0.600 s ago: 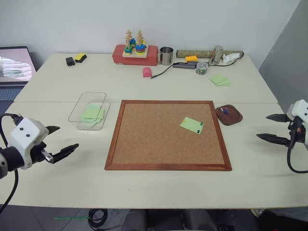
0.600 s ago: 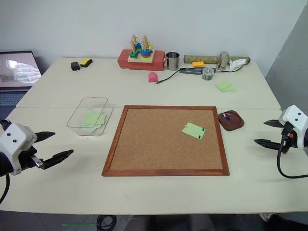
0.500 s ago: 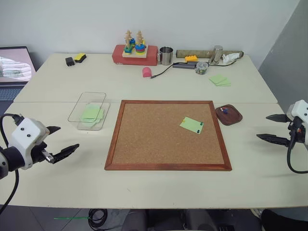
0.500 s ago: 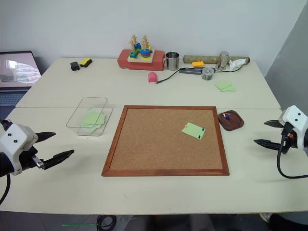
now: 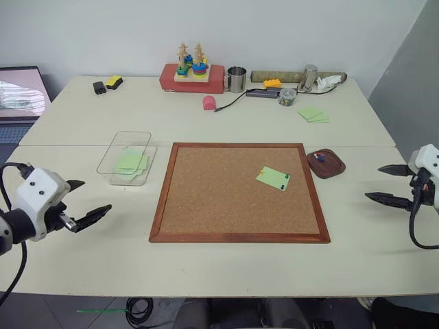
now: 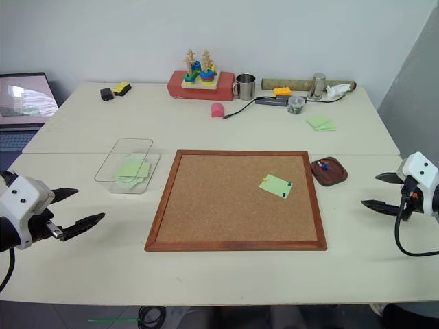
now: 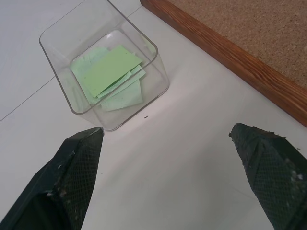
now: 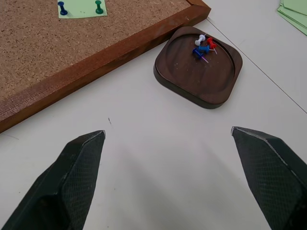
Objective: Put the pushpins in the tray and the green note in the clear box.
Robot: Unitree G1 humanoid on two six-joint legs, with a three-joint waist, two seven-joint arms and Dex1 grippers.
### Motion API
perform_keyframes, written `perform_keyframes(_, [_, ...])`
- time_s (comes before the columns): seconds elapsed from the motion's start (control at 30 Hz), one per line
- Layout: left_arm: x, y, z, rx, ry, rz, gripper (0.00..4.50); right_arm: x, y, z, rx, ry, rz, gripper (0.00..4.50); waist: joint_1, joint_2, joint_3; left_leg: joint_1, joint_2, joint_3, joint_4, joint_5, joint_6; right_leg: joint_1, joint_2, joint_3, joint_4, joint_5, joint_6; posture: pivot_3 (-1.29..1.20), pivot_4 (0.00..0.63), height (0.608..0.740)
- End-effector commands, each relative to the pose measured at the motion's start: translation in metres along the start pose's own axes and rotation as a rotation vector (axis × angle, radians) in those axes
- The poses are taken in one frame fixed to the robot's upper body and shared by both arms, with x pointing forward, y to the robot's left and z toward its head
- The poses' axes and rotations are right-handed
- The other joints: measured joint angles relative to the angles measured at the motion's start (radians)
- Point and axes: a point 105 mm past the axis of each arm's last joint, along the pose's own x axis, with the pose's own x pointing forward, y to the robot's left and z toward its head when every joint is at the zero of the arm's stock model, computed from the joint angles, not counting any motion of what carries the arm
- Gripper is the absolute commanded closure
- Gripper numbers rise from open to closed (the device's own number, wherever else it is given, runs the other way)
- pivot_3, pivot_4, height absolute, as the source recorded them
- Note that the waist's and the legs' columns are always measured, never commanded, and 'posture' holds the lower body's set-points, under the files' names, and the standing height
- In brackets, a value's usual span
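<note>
Still pinned: pale green note [image 5: 274, 178], thin, rectangular.

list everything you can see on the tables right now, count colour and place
cork board: one, wood-framed, centre of near table
green note: one, light green, pinned on cork board's right part
pushpins: three in the note, yellow, blue and green; several in the tray, white, red, blue
tray: one, dark brown, right of cork board
clear box: one, transparent, left of cork board, green notes inside
loose notes: small light green stack, far table, right
metal mug: one, silver, far table
ring-stacking toy: one, on red base, beside mug
laptop: one, far left
left gripper: open, near left
right gripper: open, near right
</note>
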Motion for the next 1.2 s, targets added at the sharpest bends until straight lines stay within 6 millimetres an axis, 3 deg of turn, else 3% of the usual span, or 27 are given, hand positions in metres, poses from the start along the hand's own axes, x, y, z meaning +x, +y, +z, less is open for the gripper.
perform_keyframes(0.03, [-0.002,0.01,0.007,0.003,-0.03,0.042,0.0,-0.007,-0.005,0.011,-0.03,-0.036,-0.03,0.07,0.0,0.0,0.0,0.0,0.0,0.0,0.0,0.0,0.0,0.0,0.0,0.0,0.0,0.0,0.0,0.0,0.15,0.74])
perform_keyframes(0.17, [-0.001,0.003,0.009,0.01,-0.04,-0.01,0.0,-0.006,-0.006,0.013,-0.031,-0.052,-0.04,0.07,0.0,0.0,0.0,0.0,0.0,0.0,0.0,0.0,0.0,0.0,0.0,0.0,0.0,0.0,0.0,0.0,0.15,0.74])
perform_keyframes(0.47, [0.006,-0.004,0.032,-0.014,-0.125,-0.063,0.0,-0.005,-0.002,0.012,-0.029,-0.059,-0.035,0.07,0.0,0.0,0.0,0.0,0.0,0.0,0.0,0.0,0.0,0.0,0.0,0.0,0.0,0.0,0.0,0.0,0.15,0.74])
perform_keyframes(0.77, [0.026,-0.033,0.062,0.018,-0.209,-0.204,0.0,-0.005,0.004,0.019,-0.045,-0.086,-0.034,0.07,0.001,0.0,0.0,0.0,0.0,0.001,0.001,0.0,0.0,0.0,0.0,0.001,0.0,0.001,0.001,0.0,0.15,0.74])
perform_keyframes(0.8, [0.029,-0.036,0.063,0.03,-0.21,-0.219,0.35,-0.006,0.004,0.019,-0.046,-0.087,-0.034,0.0,0.001,0.0,0.0,0.0,0.0,0.001,0.001,0.0,0.0,0.0,0.0,0.001,0.0,0.001,0.001,0.0,0.15,0.74])
perform_keyframes(0.9, [0.037,-0.047,0.071,0.045,-0.235,-0.272,0.7,-0.007,0.007,0.02,-0.048,-0.092,-0.037,0.0,0.002,0.0,0.0,0.0,0.0,0.001,0.0,0.0,0.0,0.0,0.0,0.001,0.0,0.001,0.001,0.0,0.15,0.74])
perform_keyframes(1.2, [0.105,-0.107,0.098,-0.018,-0.339,-0.426,2.52,0.0,0.021,0.031,-0.069,-0.148,-0.039,0.0,0.015,0.0,0.0,-0.001,-0.001,0.001,0.002,0.0,0.0,0.0,0.0,0.002,0.0,0.003,0.004,0.0,0.15,0.74])
